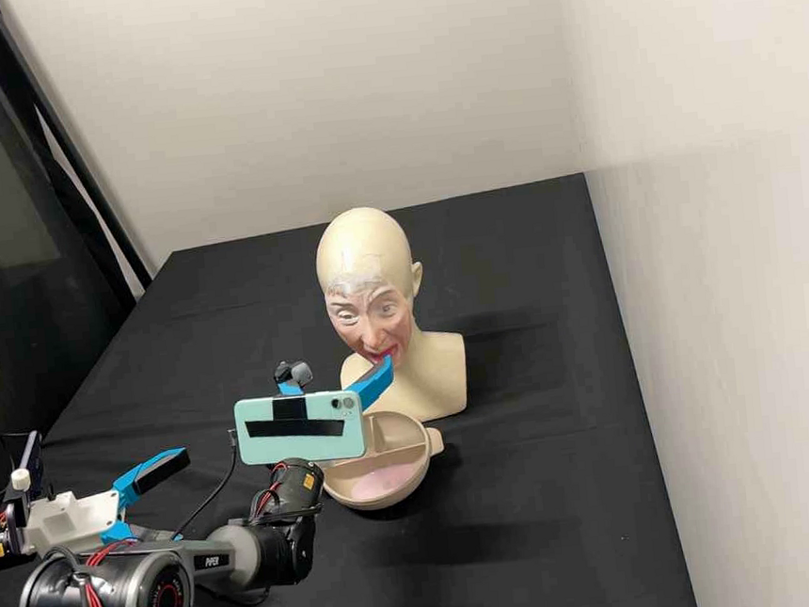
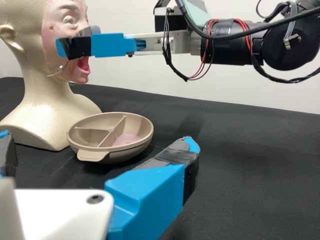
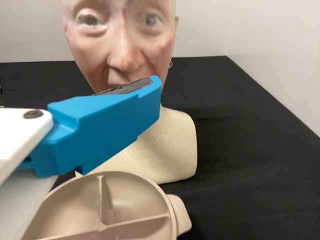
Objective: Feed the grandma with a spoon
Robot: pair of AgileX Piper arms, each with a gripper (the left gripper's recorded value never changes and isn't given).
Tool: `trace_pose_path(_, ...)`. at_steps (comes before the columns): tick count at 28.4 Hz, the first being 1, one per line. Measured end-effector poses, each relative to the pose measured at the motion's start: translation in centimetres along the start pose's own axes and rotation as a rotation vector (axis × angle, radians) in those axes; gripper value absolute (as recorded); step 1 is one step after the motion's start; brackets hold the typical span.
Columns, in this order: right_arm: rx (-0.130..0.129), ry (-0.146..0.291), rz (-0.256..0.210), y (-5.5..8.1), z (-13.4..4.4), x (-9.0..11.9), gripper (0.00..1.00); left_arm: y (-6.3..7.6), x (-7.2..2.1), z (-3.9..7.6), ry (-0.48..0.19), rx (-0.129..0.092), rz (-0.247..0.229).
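Right hand [image 1: 382, 370] is raised at the open mouth of the dummy head [image 1: 370, 283]; whether it is clamped, I cannot tell. Divided bowl [image 1: 414, 432] sits just before the head. Left hand [image 1: 160, 471] is low over the table [image 1: 524, 378], spread apart.

White lettering on dark arm link [image 1: 213, 561]; too small elsewhere to read.

The cream mannequin head [image 1: 381, 305] has a rough, grainy bust and a smoother painted face with a slight sheen. The beige divided plastic bowl [image 1: 393, 439] is smooth and matt. Matt black cloth [image 1: 534, 490] covers the bench. The left gripper [image 2: 97, 142] has fingers [image 2: 150, 195] of smooth blue plastic.
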Motion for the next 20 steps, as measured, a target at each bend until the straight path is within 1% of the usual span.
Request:
trace_pose_path(1,-0.004,-0.006,-0.005,0.0,0.2,-0.2,1.00,0.0,0.00,0.0,-0.001,0.000,0.002)
trace_pose_path(2,-0.002,-0.017,-0.005,0.0,0.6,-0.3,1.00,0.0,0.00,0.0,-0.001,0.001,0.002)
trace_pose_path(5,-0.013,-0.039,-0.019,-0.2,1.4,-1.0,1.00,0.0,0.01,0.2,-0.008,0.001,0.002)
trace_pose_path(8,-0.022,-0.044,-0.028,-0.2,1.9,-1.8,1.00,-0.1,0.04,0.5,-0.020,0.003,-0.002)
trace_pose_path(10,-0.029,-0.033,-0.020,0.0,1.8,-2.2,1.00,-0.1,0.04,0.6,-0.022,0.003,-0.003)
trace_pose_path(12,-0.037,-0.009,-0.003,0.2,1.9,-2.8,1.00,-0.2,0.04,0.6,-0.025,0.003,-0.004)
trace_pose_path(13,-0.043,0.000,-0.005,0.1,1.9,-3.0,1.00,-0.2,0.04,0.6,-0.025,0.003,-0.004)
trace_pose_path(14,-0.043,0.002,0.003,0.2,2.0,-3.2,1.00,-0.2,0.04,0.6,-0.025,0.003,-0.004)
trace_pose_path(16,-0.046,0.005,0.004,0.2,2.2,-3.6,1.00,-0.2,0.00,0.7,-0.028,0.003,-0.005)
trace_pose_path(18,-0.048,-0.013,0.001,0.2,2.8,-4.0,1.00,-0.4,-0.14,0.8,-0.030,0.003,-0.012)
trace_pose_path(19,-0.048,-0.019,0.003,0.2,3.0,-4.2,0.00,-0.5,-0.18,0.8,-0.030,0.003,-0.015)
trace_pose_path(20,-0.048,-0.023,0.005,0.2,3.1,-4.3,0.00,-0.5,-0.17,0.9,-0.034,0.003,-0.016)
